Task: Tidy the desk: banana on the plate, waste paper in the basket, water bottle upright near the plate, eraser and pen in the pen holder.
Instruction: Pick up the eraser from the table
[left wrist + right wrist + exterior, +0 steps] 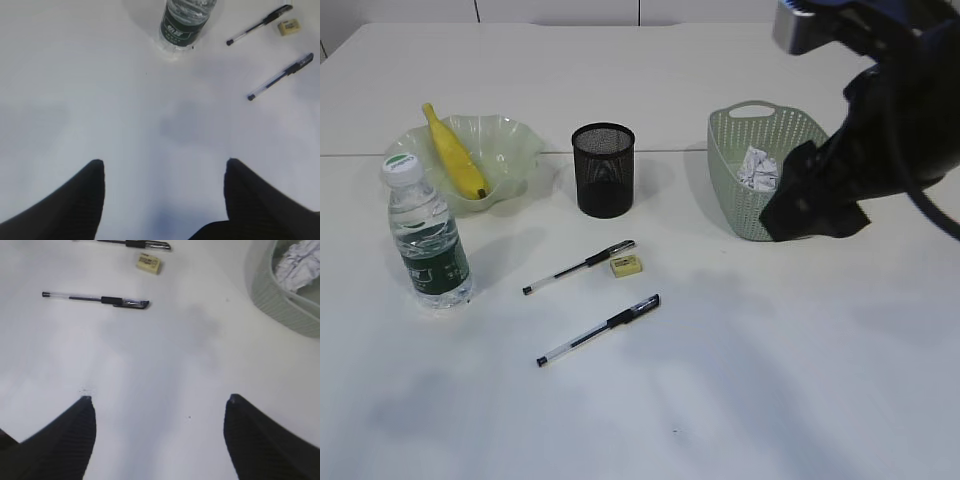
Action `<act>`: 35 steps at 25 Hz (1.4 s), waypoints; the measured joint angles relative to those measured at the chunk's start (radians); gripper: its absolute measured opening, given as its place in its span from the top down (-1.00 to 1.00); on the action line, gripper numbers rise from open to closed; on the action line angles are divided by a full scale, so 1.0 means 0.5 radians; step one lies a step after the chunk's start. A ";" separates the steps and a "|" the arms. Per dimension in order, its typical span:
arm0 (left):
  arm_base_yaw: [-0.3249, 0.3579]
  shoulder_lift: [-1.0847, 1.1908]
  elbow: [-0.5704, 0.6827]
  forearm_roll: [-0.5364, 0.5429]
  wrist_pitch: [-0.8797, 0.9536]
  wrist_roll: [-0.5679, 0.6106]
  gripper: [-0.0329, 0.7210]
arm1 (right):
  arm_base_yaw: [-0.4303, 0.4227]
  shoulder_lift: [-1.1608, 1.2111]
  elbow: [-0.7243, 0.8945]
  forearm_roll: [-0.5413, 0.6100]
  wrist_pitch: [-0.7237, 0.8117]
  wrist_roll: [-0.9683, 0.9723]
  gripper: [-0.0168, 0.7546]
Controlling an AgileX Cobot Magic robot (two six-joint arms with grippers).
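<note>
Yellow banana (pixel 457 154) lies in the wavy green plate (pixel 520 135) at the far left, so that job looks done. Just in front of the plate, the water bottle (pixel 426 240) stands upright on the white desk (pixel 720 400), so that one looks done too. Next comes the black pen holder (pixel 603 169), and I cannot see anything in it. Two pens are lying flat on the desk in front of it: the far pen (pixel 580 267) with the little eraser (pixel 625 265) just beside its cap end, and the near pen (pixel 599 329) a bit closer to me. These three are what is left, I think. Over on the right, the crumpled waste paper (pixel 757 168) sits inside the green basket (pixel 730 130), so that is done as well. The left gripper (pixel 164 172) has its fingers spread wide above bare desk, with nothing between them and touching nothing. The right gripper (pixel 159 412) is the same: wide open, empty, hanging over bare desk, with the near pen and the eraser ahead of it and the basket off to its side.
</note>
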State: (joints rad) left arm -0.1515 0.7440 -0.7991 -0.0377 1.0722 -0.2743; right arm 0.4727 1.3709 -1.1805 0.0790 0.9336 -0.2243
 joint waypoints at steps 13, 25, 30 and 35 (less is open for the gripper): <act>0.000 -0.022 0.000 0.012 -0.063 0.000 -0.49 | 0.141 0.997 -0.997 -0.038 0.300 0.261 -0.45; 0.000 -0.022 0.000 0.123 -0.141 0.000 -0.49 | 0.144 1.978 -2.154 -0.251 0.587 0.624 -0.40; 0.000 -0.022 0.000 0.123 -0.179 0.000 -0.49 | 0.144 2.061 -2.250 -0.236 0.599 0.732 -0.40; 0.000 -0.022 0.000 0.123 -0.237 0.000 -0.49 | 0.144 2.112 -2.258 -0.158 0.603 0.767 -0.40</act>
State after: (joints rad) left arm -0.1515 0.7330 -0.7991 0.0239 0.9538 -0.2743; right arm 0.5449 2.4271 -2.3095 0.0000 1.2350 0.1594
